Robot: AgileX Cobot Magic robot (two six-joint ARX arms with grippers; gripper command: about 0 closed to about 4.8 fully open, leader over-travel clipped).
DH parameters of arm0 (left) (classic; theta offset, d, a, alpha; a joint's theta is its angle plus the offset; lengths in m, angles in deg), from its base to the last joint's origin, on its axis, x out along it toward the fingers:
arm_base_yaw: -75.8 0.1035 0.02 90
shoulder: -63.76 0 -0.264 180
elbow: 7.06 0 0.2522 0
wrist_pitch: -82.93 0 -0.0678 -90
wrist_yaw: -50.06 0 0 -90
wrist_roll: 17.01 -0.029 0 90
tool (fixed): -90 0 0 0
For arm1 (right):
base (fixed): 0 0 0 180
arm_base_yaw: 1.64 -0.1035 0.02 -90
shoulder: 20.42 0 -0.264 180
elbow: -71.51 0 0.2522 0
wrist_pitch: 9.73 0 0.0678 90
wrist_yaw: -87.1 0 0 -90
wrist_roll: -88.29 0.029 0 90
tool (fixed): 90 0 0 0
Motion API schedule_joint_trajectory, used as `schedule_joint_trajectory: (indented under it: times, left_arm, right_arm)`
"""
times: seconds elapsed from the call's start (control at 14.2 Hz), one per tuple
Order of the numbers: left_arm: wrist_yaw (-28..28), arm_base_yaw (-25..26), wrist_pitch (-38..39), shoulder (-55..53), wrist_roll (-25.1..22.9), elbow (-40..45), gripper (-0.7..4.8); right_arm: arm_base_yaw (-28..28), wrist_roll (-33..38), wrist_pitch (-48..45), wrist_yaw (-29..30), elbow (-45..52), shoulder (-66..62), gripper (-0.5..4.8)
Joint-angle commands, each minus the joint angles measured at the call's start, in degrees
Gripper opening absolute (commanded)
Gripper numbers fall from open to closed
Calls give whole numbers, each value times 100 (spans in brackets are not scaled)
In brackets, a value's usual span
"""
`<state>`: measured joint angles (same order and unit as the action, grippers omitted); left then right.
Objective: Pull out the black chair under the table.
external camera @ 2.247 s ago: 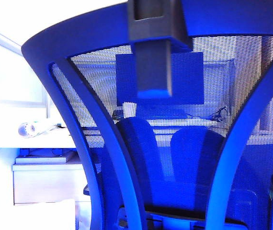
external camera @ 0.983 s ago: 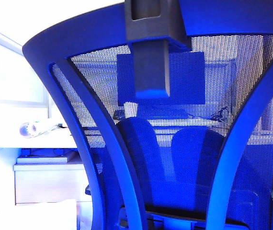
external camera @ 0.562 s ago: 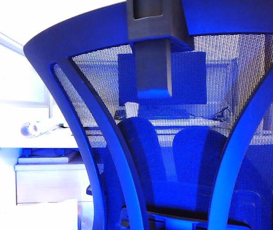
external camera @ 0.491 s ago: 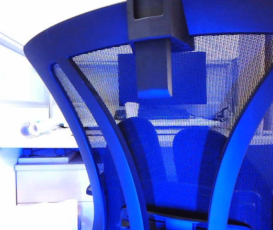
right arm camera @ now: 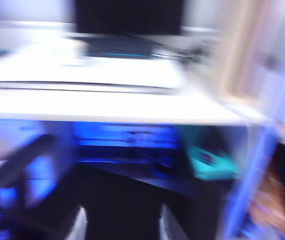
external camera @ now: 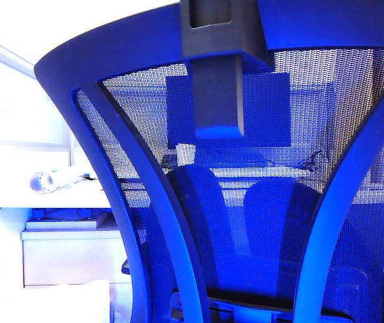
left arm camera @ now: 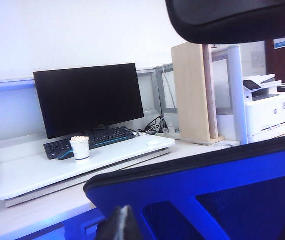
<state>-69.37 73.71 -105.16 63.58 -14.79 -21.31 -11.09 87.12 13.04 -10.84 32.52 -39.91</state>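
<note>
Mesh and curved ribs of the black chair (external camera: 178, 222) fill almost the whole exterior view, with the square headrest post (external camera: 215, 87) at the upper middle. The chair stands very close to the camera, its back turned to it, in front of the desk (left arm camera: 57, 210); how far the seat reaches under the desk I cannot tell. I judge the chair to be heavy but easy to move if it stands on wheels, which are not visible. The mesh is soft and will give way, so it is a bad place to take hold. The stiff top rim (left arm camera: 182, 175) or a frame rib looks better, though the smooth plastic may slip.

The left hand (left arm camera: 120, 225) shows only a dark tip at the lower edge of its view, just beside the rim; whether it is apart or together I cannot tell. The right hand (right arm camera: 120, 222) has two pale fingertips (right arm camera: 77, 222) apart, with nothing between them, in a blurred view toward the dark space under the desk.

On the desk stand a monitor (left arm camera: 87, 97), a keyboard (left arm camera: 90, 140) and a paper cup (left arm camera: 80, 147).
</note>
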Motion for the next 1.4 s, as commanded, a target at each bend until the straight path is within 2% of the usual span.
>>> schedule_joint_trajectory:
  times: [0.07, 0.14, 0.21, 0.35, 0.49, 0.63, 0.77, 0.84, 1.12, 1.33, 1.4]
  left_arm:
    - [-22, 9, -52, -2, -7, -2, -3]
    - [-15, 13, -50, -2, -9, -2, -3]
    - [-15, 9, -50, -2, -9, -2, -3]
    - [-15, 11, -33, -2, -9, -2, -3]
    - [-20, 7, -20, -2, -9, -2, -3]
    - [-20, 9, -7, -2, -11, -2, -3]
    - [-24, 0, -2, -2, -7, -2, -3]
    - [-22, 4, 17, -2, -4, -2, -3]
    - [17, 7, 439, -2, -26, 0, -3]
    - [723, 7, 1309, -2, -55, 9, -4]
    - [951, 7, 1534, -2, -337, 9, -4]
  right_arm:
    - [1882, 238, 334, 2363, 13, 33, 122]
    - [2074, 588, 321, 2483, 13, 138, 47]
    - [2000, 579, 367, 2371, 13, 284, -6]
    - [1744, 387, 826, 1928, 13, 730, -8]
    - [1722, 439, 1274, 1635, 35, 1425, -8]
    - [1725, 962, 1952, 1552, 50, 1928, -8]
    - [1698, 1139, 1685, 1362, 166, 1937, -8]
    - [1692, 1320, 1655, 1054, 420, 1937, -8]
    - [1694, 1416, 1014, 861, 1368, 1937, -8]
    - [1694, 1246, 960, 800, 1604, 1939, -8]
    - [1694, 1174, 960, 802, 1687, 1939, -8]
